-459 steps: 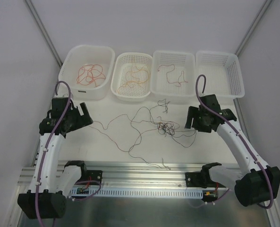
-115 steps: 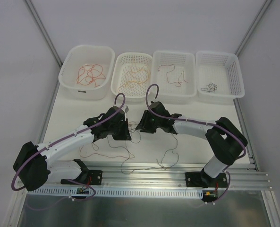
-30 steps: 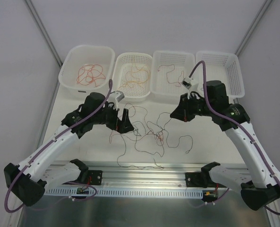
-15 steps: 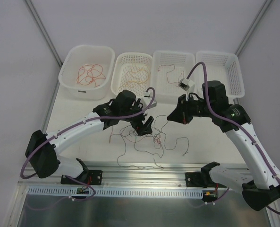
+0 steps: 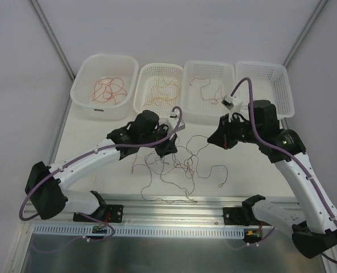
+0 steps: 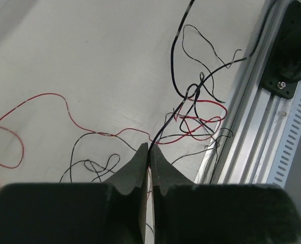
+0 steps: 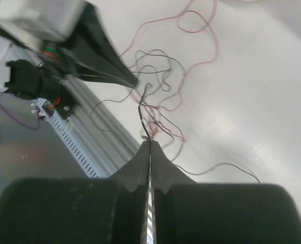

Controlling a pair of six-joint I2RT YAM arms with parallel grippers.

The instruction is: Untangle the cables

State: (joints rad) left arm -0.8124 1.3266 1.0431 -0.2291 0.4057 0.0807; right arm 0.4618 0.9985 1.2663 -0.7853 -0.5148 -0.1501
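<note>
Cables (image 5: pixel 184 165) faint overhead, ends hidden in left gripper (image 6: pixel 148 152), right gripper (image 7: pixel 149 147)

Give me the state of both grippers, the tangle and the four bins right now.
Left gripper, shut on a black cable.
Right gripper, shut on a black cable; whether the same one, cannot tell.
Tangle, knotted, red and black strands between the grippers.
Tub, holds red-orange cables.
Second basket, holds orange cables.
Third basket, holds a red cable.
Fourth basket, partly hidden by the right arm; contents unclear.
</note>
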